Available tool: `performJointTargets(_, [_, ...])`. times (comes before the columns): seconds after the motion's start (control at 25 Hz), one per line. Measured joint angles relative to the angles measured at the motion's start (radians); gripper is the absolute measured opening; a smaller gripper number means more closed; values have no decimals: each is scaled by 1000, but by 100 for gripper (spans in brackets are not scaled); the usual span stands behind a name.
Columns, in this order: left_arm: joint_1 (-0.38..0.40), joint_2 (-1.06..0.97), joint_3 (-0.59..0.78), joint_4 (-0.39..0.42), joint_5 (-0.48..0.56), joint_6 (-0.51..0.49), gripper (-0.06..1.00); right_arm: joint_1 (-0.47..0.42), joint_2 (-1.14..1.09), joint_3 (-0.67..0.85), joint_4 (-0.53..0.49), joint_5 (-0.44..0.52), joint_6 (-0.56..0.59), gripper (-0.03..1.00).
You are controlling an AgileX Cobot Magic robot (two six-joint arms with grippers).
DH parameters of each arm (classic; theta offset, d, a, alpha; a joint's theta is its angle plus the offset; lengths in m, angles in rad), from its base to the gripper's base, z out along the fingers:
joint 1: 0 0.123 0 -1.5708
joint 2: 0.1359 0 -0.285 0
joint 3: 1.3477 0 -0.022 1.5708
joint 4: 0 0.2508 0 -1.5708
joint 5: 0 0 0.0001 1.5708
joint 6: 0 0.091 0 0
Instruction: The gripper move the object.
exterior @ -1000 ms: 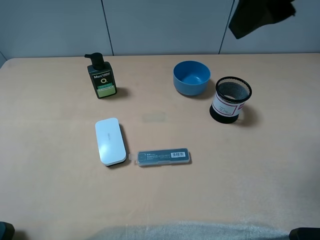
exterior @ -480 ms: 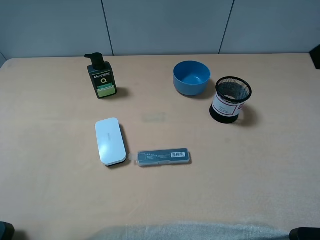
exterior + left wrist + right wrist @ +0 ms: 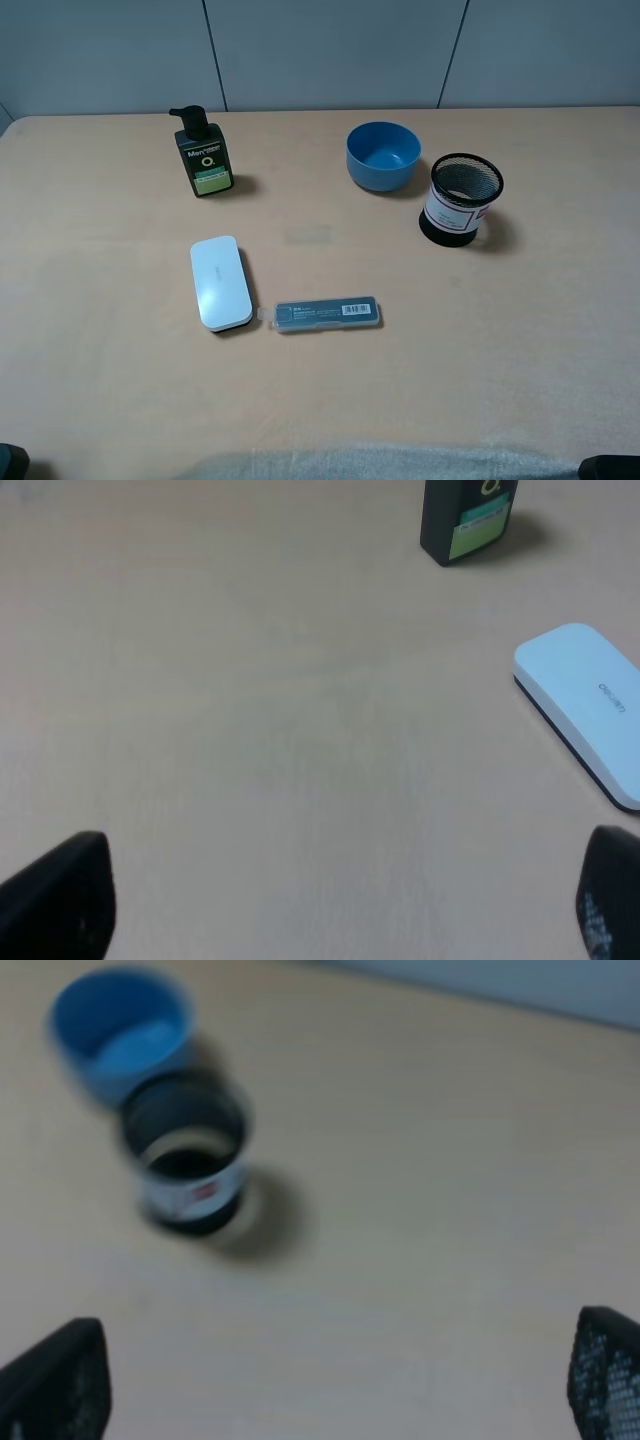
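Exterior high cam first. I've got the tan table (image 3: 480, 380) w/ five things on it. White case (image 3: 220, 283) lies flat, front-left of centre, long axis running roughly front-to-back. Just beside its near right corner, a slim dark grey barcode-labelled case (image 3: 328, 313) lies crosswise; the two look almost touching, can't tell if they do. Dark green pump bottle (image 3: 204, 156) stands upright at the back left, well apart from the white case. Blue bowl (image 3: 383, 155) at back right, black mesh cup (image 3: 462, 199) w/ white label just beside it, nearer me. Nothing sits on top of the white case. No gripper over the table in this view.

Left wrist cam. Left gripper (image 3: 350, 895) hangs above bare table, fingers wide apart, only the two black tips (image 3: 60, 895) showing at the frame corners, nothing between them. White case (image 3: 585, 705) in view off to one side, dark base edge visible; pump bottle (image 3: 468, 520) beyond it, partly cropped.

Right wrist cam, blurry. Right gripper (image 3: 340, 1380) also spread wide, tips (image 3: 608, 1370) at the corners, holding nothing. Mesh cup (image 3: 188, 1165) and blue bowl (image 3: 122, 1028) ahead of it, standing close together.
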Motion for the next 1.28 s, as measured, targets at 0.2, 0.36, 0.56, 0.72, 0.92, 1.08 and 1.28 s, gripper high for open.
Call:
performJointTargets(0.2, [0,0,0,0,0,0,93,-204,-202,129,36,-80,0,69])
performJointTargets(0.36, [0,0,0,0,0,0,93,-321,-364,233,87,-141,0,69])
performJointTargets(0.56, [0,0,0,0,0,0,93,-413,-477,339,200,-189,-6,69])
performJointTargets(0.72, [0,0,0,0,0,0,93,-460,-477,374,267,-153,-97,69])
performJointTargets(0.92, [0,0,0,0,0,0,93,-464,-477,378,299,-148,-145,69])
performJointTargets(1.08, [0,0,0,0,0,0,93,-464,-477,378,299,-147,-150,69])
performJointTargets(1.28, [0,0,0,0,0,0,93,-464,-477,378,299,-147,-151,69])
